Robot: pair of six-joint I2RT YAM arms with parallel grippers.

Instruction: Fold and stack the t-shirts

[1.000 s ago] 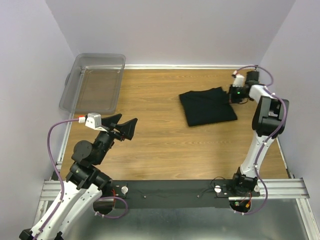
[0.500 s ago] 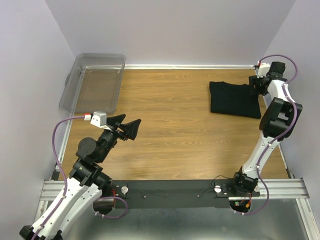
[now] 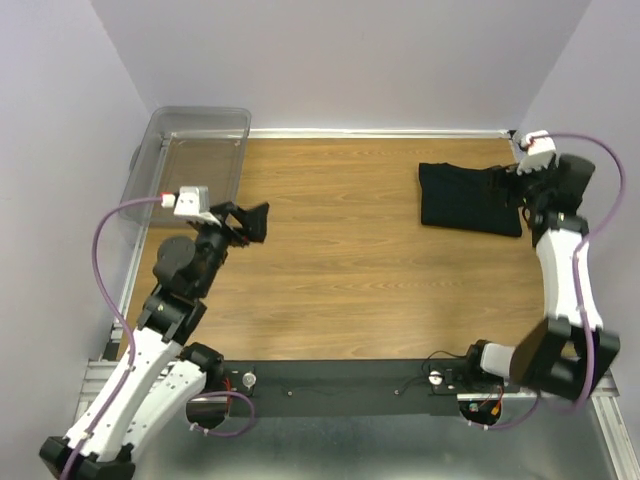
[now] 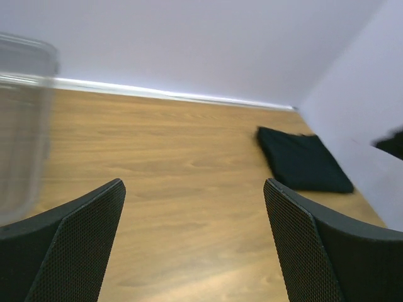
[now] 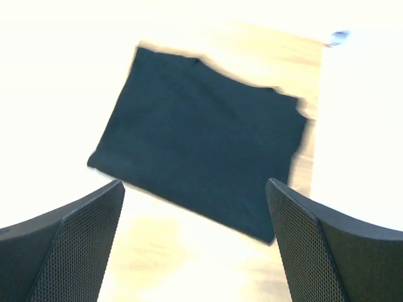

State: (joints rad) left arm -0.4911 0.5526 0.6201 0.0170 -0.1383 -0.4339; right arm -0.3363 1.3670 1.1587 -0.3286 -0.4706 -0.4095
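Observation:
One black t-shirt (image 3: 468,198) lies folded into a flat rectangle at the back right of the wooden table, also seen in the left wrist view (image 4: 302,158) and the right wrist view (image 5: 198,157). My right gripper (image 3: 518,186) hovers at the shirt's right edge, open, with nothing between its fingers (image 5: 194,189). My left gripper (image 3: 248,220) is raised over the left part of the table, far from the shirt. It is open and empty (image 4: 193,185).
A clear plastic bin (image 3: 200,113) stands at the back left corner, its wall visible in the left wrist view (image 4: 22,126). Purple-white walls close in the table at the back and on both sides. The right wall runs close beside the shirt.
My right gripper dragged the folded shirt to the back right, then opened, let it go and drew back to the right. The left arm swung left toward the bin.

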